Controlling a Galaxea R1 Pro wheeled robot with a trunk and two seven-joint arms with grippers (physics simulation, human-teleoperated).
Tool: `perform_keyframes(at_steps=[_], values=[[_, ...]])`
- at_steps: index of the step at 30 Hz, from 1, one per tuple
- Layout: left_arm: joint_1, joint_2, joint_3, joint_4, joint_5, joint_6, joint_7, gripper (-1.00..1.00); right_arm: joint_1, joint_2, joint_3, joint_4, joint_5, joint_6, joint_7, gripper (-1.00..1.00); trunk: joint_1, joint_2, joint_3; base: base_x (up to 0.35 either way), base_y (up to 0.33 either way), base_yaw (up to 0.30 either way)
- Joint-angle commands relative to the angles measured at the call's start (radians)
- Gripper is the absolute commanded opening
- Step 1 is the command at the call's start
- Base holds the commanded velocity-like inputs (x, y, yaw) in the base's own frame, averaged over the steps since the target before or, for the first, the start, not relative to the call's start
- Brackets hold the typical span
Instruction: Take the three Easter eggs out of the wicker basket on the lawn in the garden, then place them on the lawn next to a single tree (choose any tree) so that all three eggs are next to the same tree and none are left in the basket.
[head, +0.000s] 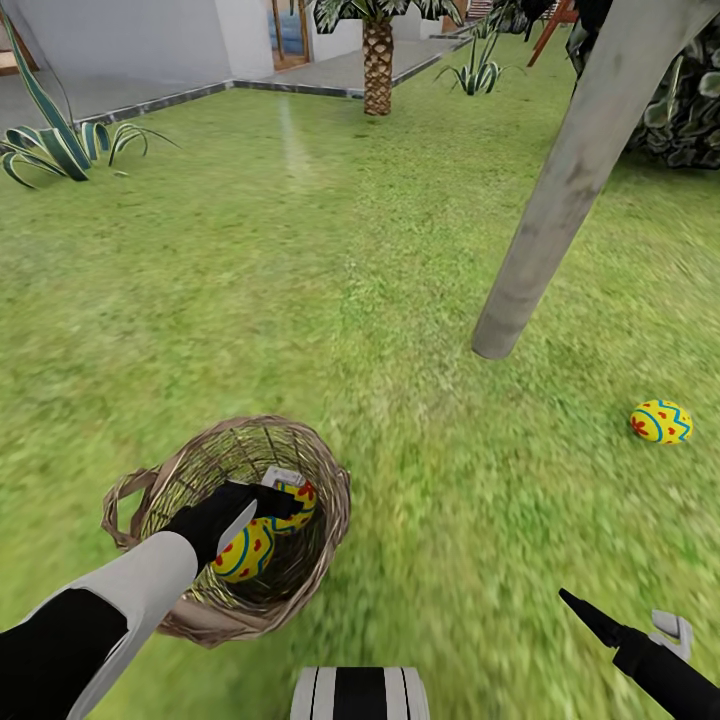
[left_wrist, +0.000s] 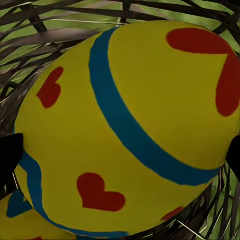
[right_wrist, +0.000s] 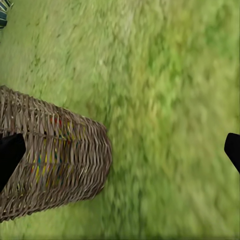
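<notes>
From the head camera, the left gripper (head: 272, 502) is seen lowered into the wicker basket (head: 325, 470) over two Easter eggs (head: 244, 550), while a third egg (head: 661, 421) lies on the lawn (head: 300, 300) near the pale tree trunk (head: 580, 170). Through the left wrist camera, one egg (left_wrist: 125, 130) is framed between spread fingertips (left_wrist: 9, 160), contact unclear. Through the right wrist camera, open right fingertips (right_wrist: 10, 155) are shown above the basket's wall (right_wrist: 60, 160) and grass.

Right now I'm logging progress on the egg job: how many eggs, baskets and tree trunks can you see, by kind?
Eggs in the basket: 2
Eggs on the lawn: 1
Baskets: 1
Grey trunks: 1
Palm trunks: 1
Total: 6
</notes>
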Motion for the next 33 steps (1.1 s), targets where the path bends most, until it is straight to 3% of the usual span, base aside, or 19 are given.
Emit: perform_keyframes(at_steps=[1,29,33], values=[[0.000,0.001,-0.005,-0.001,0.013,0.005,-0.001,-1.00,0.000,0.000,0.000,0.000,-0.006,0.007,0.000,1.00,0.000,0.000,-0.001,0.000,0.000,0.000],[0.000,0.001,-0.004,-0.001,0.015,0.027,-0.006,-1.00,0.001,-0.001,0.000,0.000,-0.006,0.007,0.000,1.00,0.000,0.000,-0.001,0.000,0.000,0.000],[0.000,0.001,-0.004,-0.001,0.014,0.028,-0.006,-1.00,0.001,-0.001,0.000,0.000,-0.006,0.007,0.000,1.00,-0.001,0.001,0.011,0.000,0.000,0.000]])
